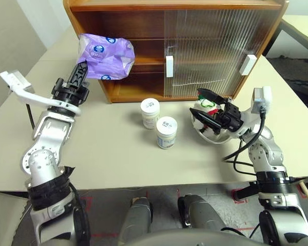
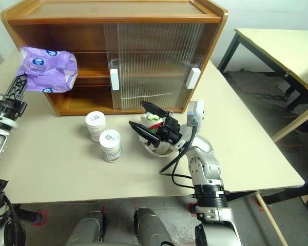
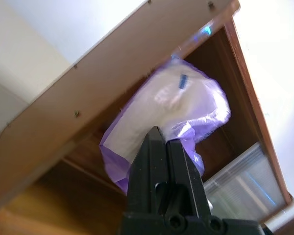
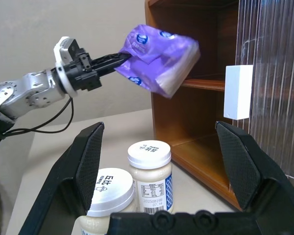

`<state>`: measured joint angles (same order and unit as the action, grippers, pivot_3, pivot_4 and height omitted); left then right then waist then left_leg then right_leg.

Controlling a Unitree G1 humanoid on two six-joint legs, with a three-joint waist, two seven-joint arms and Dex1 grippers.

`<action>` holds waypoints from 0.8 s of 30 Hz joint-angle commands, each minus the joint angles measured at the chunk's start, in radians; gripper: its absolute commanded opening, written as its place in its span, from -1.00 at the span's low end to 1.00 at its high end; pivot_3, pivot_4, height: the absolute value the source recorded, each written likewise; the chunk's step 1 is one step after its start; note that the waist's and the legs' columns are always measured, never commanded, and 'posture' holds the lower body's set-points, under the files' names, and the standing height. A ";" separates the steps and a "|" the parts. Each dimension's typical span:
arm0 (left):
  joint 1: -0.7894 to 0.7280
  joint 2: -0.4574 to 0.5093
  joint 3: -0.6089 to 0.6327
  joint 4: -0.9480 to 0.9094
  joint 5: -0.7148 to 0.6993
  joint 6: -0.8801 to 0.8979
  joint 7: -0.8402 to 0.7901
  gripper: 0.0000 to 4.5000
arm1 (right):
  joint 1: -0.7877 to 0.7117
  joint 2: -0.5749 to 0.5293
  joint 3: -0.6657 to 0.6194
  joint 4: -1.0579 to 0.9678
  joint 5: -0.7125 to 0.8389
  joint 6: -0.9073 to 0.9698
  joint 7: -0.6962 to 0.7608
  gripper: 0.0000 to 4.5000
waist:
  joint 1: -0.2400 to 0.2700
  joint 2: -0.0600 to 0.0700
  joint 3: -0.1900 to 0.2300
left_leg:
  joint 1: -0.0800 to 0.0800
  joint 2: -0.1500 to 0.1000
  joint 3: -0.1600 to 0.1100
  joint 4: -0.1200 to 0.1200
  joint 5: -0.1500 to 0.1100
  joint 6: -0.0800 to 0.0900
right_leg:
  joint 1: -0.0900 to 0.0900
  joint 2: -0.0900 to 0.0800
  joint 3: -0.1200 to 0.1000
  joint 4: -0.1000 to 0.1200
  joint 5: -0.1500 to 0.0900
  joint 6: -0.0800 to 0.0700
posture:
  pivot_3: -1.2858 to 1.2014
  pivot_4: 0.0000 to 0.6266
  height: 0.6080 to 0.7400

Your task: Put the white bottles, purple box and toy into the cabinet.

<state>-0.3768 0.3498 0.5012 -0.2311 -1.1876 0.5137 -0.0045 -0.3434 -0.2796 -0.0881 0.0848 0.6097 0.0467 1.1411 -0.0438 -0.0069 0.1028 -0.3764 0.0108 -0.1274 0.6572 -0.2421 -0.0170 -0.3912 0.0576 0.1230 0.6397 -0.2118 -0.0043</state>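
Note:
My left gripper point(image 1: 81, 67) is shut on a corner of the purple box point(image 1: 105, 55) and holds it in the air in front of the cabinet's point(image 1: 174, 7) open left half, at the height of the upper shelf. Two white bottles point(image 1: 150, 113) point(image 1: 166, 131) stand upright side by side on the table in front of the cabinet. Over at the right, the toy point(image 1: 203, 109) lies in a round white bowl point(image 1: 218, 137). My right gripper point(image 2: 147, 119) stands open at the bowl, one finger above the toy and one in front of it, with nothing gripped.
The ribbed sliding doors point(image 1: 215, 51) with white block handles point(image 1: 169, 66) cover the cabinet's right half. The beige table point(image 1: 108, 154) ends close in front of me. A second table point(image 2: 277, 43) stands off to the right.

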 commanded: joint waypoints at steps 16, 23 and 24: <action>-0.152 -0.078 -0.074 0.160 0.124 -0.048 -0.039 -0.99 | 0.031 0.024 0.053 -0.097 -0.003 0.016 -0.069 1.00 | -0.004 -0.002 0.001 | -0.005 -0.003 -0.001 0.001 -0.002 0.003 | -0.001 0.000 0.000 -0.006 0.004 0.000 | -0.05 -0.67 1.00; -0.311 -0.090 -0.096 0.338 0.245 -0.115 -0.073 -0.99 | 0.047 0.028 0.072 -0.132 0.011 0.038 -0.084 1.00 | -0.003 -0.003 0.002 | -0.006 -0.003 -0.001 0.003 -0.001 0.004 | 0.000 -0.001 0.000 -0.007 0.005 0.001 | -0.06 -0.68 1.00; -0.329 -0.094 -0.097 0.361 0.259 -0.122 -0.078 -0.99 | 0.049 0.029 0.074 -0.139 0.012 0.041 -0.087 1.00 | -0.003 -0.003 0.002 | -0.006 -0.003 -0.001 0.003 -0.001 0.004 | 0.000 -0.001 0.000 -0.007 0.005 0.002 | -0.06 -0.68 1.00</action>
<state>-0.6919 0.2633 0.4177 0.0916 -0.9584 0.4044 -0.0673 -0.3027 -0.2535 -0.0219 -0.0337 0.6164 0.0783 1.0587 -0.0472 -0.0098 0.1046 -0.3820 0.0076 -0.1284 0.6599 -0.2436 -0.0124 -0.3912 0.0565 0.1235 0.6328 -0.2072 -0.0024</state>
